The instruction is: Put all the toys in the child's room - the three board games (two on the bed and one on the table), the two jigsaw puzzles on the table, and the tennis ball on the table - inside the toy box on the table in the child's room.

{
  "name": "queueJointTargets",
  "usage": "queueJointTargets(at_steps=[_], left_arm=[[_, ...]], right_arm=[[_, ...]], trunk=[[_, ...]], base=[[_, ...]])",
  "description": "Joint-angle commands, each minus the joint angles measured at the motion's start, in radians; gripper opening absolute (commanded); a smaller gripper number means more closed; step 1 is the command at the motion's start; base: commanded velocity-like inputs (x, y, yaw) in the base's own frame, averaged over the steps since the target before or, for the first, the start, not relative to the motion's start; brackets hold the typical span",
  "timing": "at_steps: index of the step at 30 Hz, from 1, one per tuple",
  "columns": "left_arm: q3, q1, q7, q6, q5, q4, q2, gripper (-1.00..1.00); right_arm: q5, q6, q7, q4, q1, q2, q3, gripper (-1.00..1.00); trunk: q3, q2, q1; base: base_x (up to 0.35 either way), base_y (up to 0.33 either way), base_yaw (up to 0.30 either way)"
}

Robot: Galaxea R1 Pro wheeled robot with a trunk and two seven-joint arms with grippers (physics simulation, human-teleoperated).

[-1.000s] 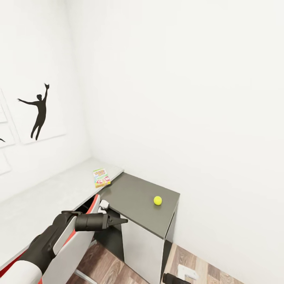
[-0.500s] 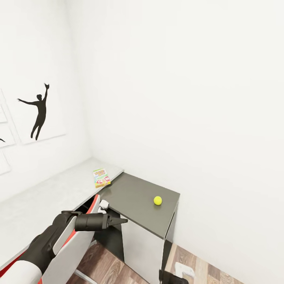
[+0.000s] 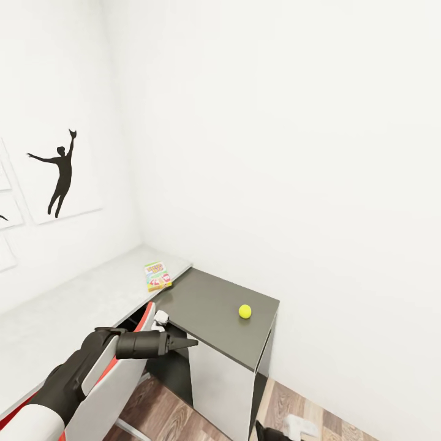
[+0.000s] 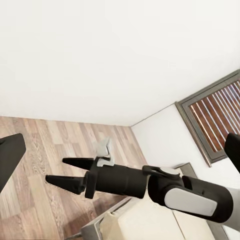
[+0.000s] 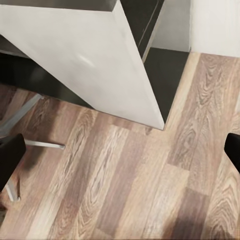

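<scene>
— On the left-hand wall you had a white picture panel [image 3: 79, 184] with a black silhouette [image 3: 61, 173] of a leaping figure, one arm flung upward. Edges of more white panels [image 3: 6, 211] sat beside it at the frame's border.

— You also had plain white walls [image 3: 294, 153] meeting in the corner ahead. What lay lower down?

— A white chair [image 3: 116, 392] with a red edge stood low at your left, on a wood-plank floor [image 5: 125, 190] of mixed brown tones. From the left wrist view you could see a dark-framed window [image 4: 215, 120] with brown slats.
</scene>
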Motion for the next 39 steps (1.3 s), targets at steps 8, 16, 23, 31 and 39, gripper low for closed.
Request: queueJointTargets(at_steps=[8, 16, 23, 31, 39], left_arm=[[-0.003, 0.0, 0.001, 0.007, 0.006, 0.0, 0.001, 1.0], [-0.003, 0.0, 0.001, 0.007, 0.006, 0.0, 0.003, 1.0], [-0.001, 0.001, -0.003, 0.007, 0.009, 0.0, 0.023, 1.0], [0.027, 0.001, -0.004, 0.007, 0.01, 0.0, 0.036, 1.0], [0.034, 0.001, -0.003, 0.007, 0.011, 0.0, 0.039, 1.0]], right_arm=[[-0.008, 0.01, 0.03, -0.149, 0.068, -0.013, 0.002, 1.0], [-0.012, 0.057, 0.091, -0.374, 0.113, -0.061, 0.0, 1.0], [-0.018, 0.324, 0.096, -0.448, 0.006, -0.036, -0.013, 1.0], [-0.038, 0.519, 0.09, -0.447, -0.282, 0.005, -0.03, 1.0], [-0.056, 0.698, 0.07, -0.414, -0.546, 0.131, -0.111, 1.0]], trunk=[[0.0, -0.001, 0.0], [0.0, -0.001, 0.0], [0.0, -0.001, 0.0], [0.0, -0.001, 0.0], [0.0, -0.001, 0.0]], base=[[0.0, 0.0, 0.0], [0.0, 0.0, 0.0], [0.0, 0.0, 0.0], [0.0, 0.0, 0.0], [0.0, 0.0, 0.0]])
